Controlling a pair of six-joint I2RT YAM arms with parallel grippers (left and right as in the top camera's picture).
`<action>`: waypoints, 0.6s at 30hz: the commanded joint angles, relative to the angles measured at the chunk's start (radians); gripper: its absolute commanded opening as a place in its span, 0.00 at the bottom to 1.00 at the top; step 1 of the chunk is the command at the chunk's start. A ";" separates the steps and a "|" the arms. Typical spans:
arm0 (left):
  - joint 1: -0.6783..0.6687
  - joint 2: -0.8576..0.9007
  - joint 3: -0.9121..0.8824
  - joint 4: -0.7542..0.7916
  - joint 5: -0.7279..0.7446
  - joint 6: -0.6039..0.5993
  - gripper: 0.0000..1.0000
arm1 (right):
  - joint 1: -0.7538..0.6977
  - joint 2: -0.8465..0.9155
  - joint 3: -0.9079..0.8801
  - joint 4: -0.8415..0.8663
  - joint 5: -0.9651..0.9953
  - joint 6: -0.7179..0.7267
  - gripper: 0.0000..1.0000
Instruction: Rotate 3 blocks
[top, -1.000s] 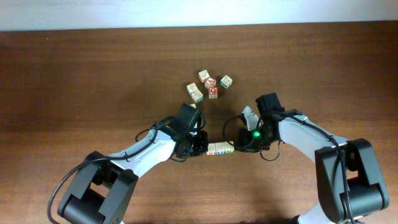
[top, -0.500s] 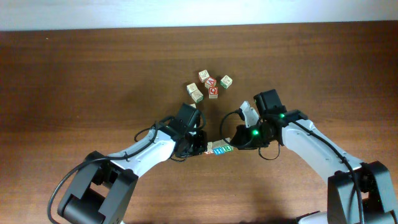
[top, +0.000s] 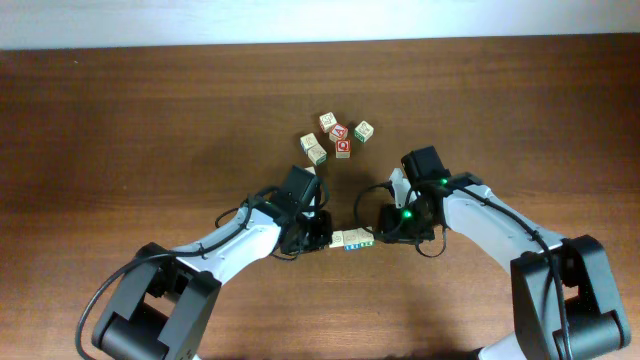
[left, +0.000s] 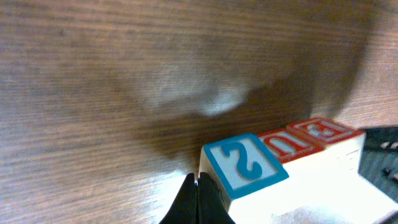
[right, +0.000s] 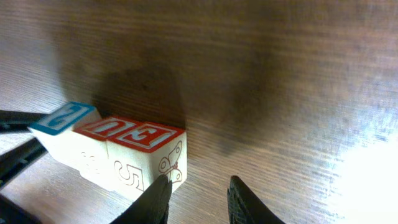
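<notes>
Dark wood-grain table (glossy, glare patches) beneath the blocks, pale strip beyond.

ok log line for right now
left gripper: shut, tip at end of blue-marked block | right gripper: open, at row's other end | blocks: three in a row

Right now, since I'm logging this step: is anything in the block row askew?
The blue-marked block at the row's end seems turned slightly out of line with the two red-marked blocks. Nothing looks damaged.
</notes>
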 joint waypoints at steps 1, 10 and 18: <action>0.013 0.001 0.014 -0.032 0.120 0.005 0.00 | 0.014 0.010 0.038 0.014 -0.050 -0.003 0.32; 0.014 0.001 0.014 -0.035 0.119 0.005 0.09 | 0.014 0.010 0.038 -0.016 0.042 -0.026 0.45; 0.033 0.001 0.014 -0.047 0.117 0.005 0.13 | 0.014 0.010 0.039 -0.064 0.117 -0.071 0.45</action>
